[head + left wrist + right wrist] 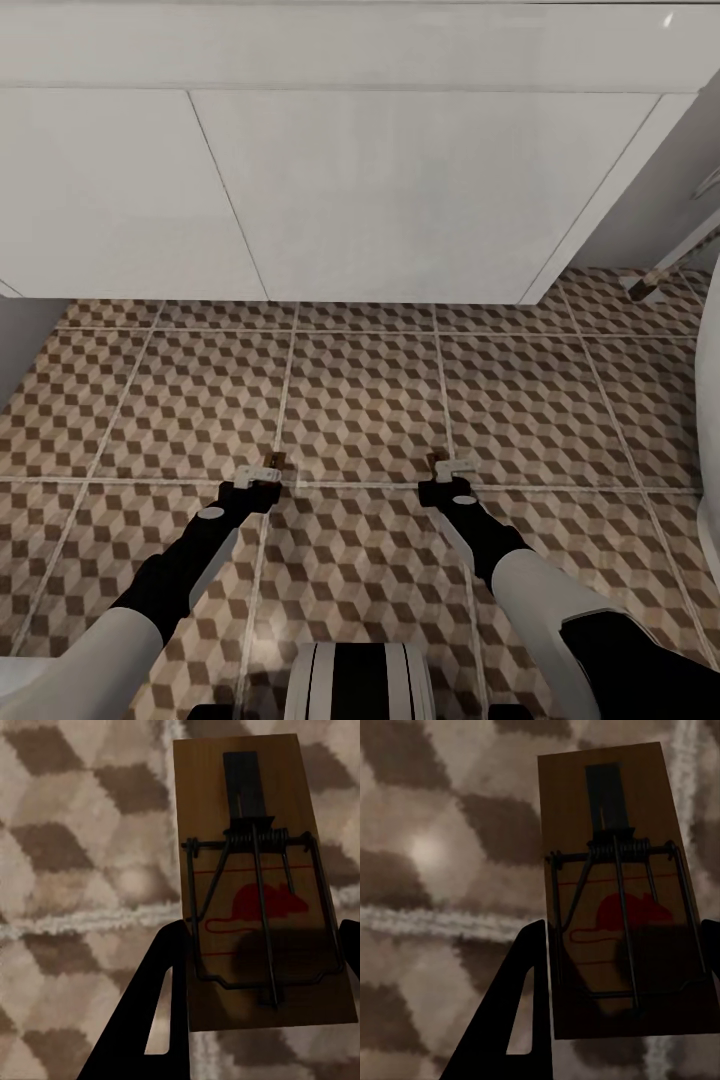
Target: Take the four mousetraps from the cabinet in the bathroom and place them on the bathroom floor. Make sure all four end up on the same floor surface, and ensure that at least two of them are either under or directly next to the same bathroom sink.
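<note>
Both arms reach out low over the bathroom floor (360, 400), in front of the white vanity (400, 190). The left pincer (262, 470) is pinching a mousetrap (259, 881) by its long edges, the board with its red mouse print hanging above the cube-patterned tiles. The right pincer (445, 468) grips a second mousetrap (622, 885) the same way, well apart from the first
</note>
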